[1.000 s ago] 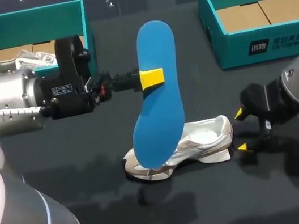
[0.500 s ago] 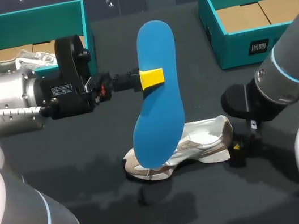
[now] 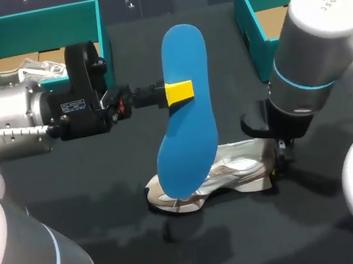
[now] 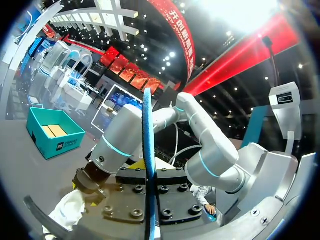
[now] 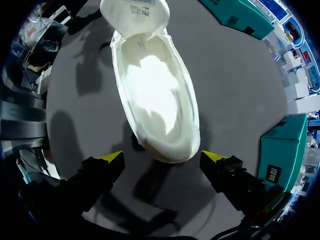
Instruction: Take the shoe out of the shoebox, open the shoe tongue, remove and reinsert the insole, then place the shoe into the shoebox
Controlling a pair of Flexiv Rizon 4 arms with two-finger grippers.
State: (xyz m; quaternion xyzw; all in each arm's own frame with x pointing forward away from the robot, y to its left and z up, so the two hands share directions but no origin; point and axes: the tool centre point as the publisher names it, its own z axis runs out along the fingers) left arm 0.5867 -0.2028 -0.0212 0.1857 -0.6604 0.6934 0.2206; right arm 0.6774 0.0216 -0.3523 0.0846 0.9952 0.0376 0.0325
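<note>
Clamping the insole near mid-length in the left gripper, hanging it tilted above the shoe. Holding the right gripper spread wide over the heel, seemingly touching nothing. Resting the shoe upright on the table, tongue folded open. Judging the insole light, thin, floppy: steering it toe-first. Judging the shoe soft-walled: bracing the firmer heel.

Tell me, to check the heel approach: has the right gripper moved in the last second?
Yes. The right gripper moved left, up to the unmoved shoe at its heel.
</note>
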